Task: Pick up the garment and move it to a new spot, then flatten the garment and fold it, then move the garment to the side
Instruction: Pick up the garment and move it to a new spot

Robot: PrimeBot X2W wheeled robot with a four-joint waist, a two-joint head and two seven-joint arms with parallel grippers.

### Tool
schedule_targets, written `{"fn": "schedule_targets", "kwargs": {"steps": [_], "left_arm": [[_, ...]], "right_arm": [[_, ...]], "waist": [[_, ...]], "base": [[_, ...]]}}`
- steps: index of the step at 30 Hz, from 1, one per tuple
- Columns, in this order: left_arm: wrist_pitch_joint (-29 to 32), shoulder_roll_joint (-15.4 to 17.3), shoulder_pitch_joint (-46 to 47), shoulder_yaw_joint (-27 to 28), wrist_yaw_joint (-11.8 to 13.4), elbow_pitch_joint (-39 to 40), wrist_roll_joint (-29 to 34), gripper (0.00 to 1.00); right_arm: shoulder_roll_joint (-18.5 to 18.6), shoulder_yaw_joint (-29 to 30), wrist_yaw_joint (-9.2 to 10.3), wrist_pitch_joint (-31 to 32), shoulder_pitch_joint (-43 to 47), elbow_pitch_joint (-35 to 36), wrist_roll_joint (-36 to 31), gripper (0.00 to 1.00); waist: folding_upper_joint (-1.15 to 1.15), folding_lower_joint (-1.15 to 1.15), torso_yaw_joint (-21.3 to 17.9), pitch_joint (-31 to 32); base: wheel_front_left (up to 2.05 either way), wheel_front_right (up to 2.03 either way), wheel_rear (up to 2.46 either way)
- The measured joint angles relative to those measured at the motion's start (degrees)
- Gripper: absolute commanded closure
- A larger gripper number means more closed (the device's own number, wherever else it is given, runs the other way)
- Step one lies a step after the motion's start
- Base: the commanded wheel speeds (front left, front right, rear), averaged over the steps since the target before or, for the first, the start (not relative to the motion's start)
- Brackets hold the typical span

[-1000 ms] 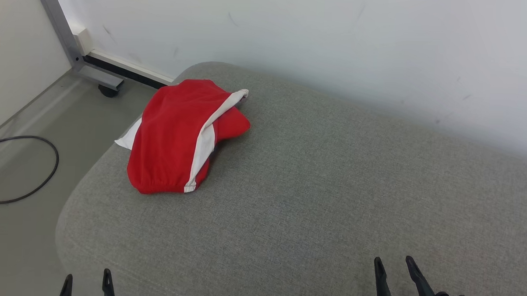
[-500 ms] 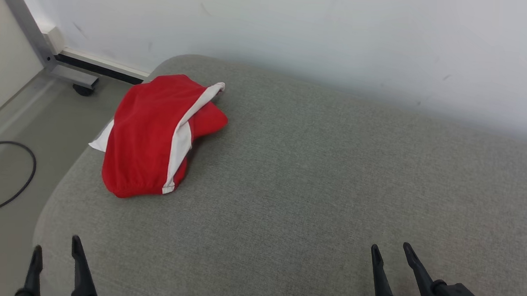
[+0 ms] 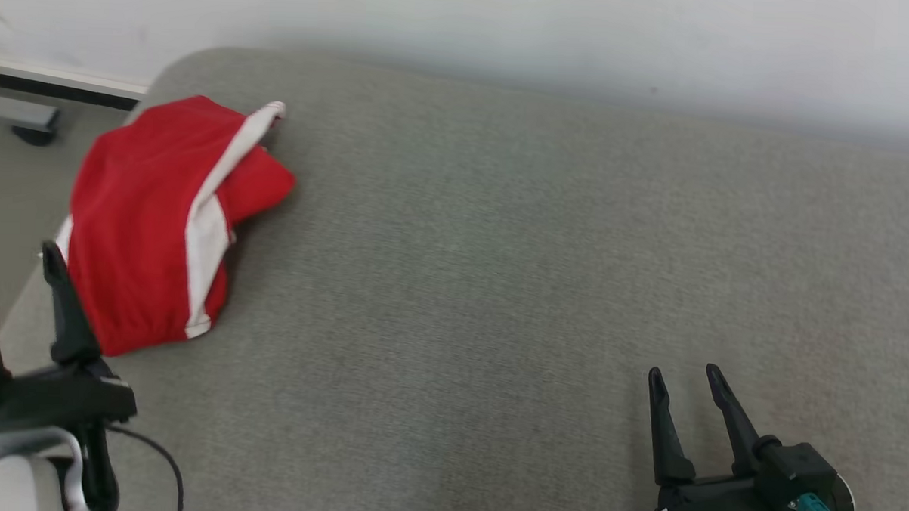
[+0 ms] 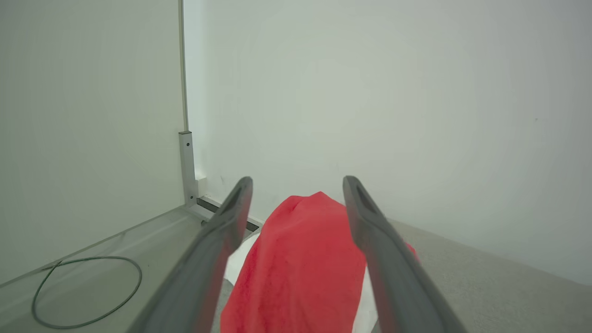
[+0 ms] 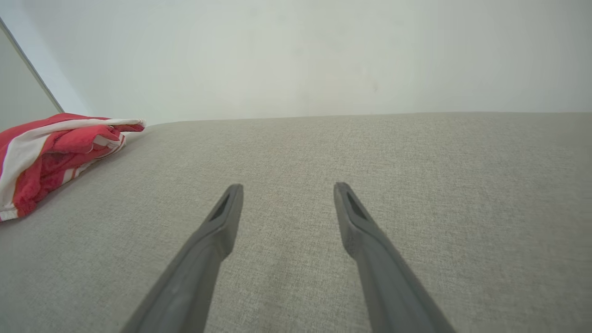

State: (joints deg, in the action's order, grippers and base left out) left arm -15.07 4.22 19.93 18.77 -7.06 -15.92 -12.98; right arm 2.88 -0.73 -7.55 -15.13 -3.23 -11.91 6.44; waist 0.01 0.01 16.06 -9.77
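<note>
The work is at step 1, the pick-up: the garment is not yet grasped.

At 8 o'clock in the head view the left gripper [image 3: 14, 266] stands at the left end of the cushion [image 3: 499, 287]. Its jaws are spread and hold nothing. The garment [image 3: 142, 222] lies just beyond its tips, toward 1 o'clock from it. It rests on the cushion's far left corner, at 10 o'clock in that view. In the left wrist view the red mound sits between the 2 fingers, so the aim looks good.

I judge that the next move calls for this gripper to go forward and down onto the near hem. It must then close on a thick fold, not on 1 thin layer that may slip out.

The garment is soft red cloth with a white stripe and a gathered hem. It is crumpled into a low, loose heap and will sag when lifted. The cushion is grey woven fabric, slightly rough, with rounded corners.

At 5 o'clock the right gripper [image 3: 685, 373] hovers over bare cushion, well apart from the garment. Its jaws are also spread and empty. The fingers are long, dark, matte and tapered.
</note>
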Motion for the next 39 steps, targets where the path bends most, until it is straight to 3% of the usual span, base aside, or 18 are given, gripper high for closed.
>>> {"fn": "schedule_targets", "kwargs": {"steps": [4,13,20,34,39], "left_arm": [[0.01,1.1,3.86,0.62,-0.09,-4.71,-3.32,0.0],[0.2,11.28,13.65,-4.59,-0.44,-18.89,-11.44,0.0],[4.36,17.9,18.98,-7.67,-0.44,-26.14,-18.06,0.0],[22.74,24.03,24.03,-12.85,-0.45,-40.54,-20.9,0.0],[29.76,24.18,25.19,-14.21,1.62,-45.39,-20.93,0.0]], "right_arm": [[0.0,0.05,0.0,0.0,-0.52,0.1,0.03,0.0],[0.01,0.57,0.0,0.0,-1.69,0.51,0.02,0.0],[0.02,0.47,0.0,0.0,-2.05,1.01,0.01,0.0],[0.03,0.59,0.0,0.0,-2.68,1.49,0.02,0.0],[0.03,0.89,0.0,0.0,-2.68,1.67,-0.15,0.0]], "waist": [[0.0,0.0,-1.87,-1.25],[0.0,0.0,-6.83,-4.1],[0.0,0.0,-10.03,-5.5],[0.0,0.0,-14.45,-7.53],[0.0,0.0,-15.16,-7.91]], "base": [[0.0,0.0,0.0],[0.0,0.0,0.0],[0.0,0.0,0.0],[0.0,0.0,0.0],[0.0,0.0,0.0]]}}
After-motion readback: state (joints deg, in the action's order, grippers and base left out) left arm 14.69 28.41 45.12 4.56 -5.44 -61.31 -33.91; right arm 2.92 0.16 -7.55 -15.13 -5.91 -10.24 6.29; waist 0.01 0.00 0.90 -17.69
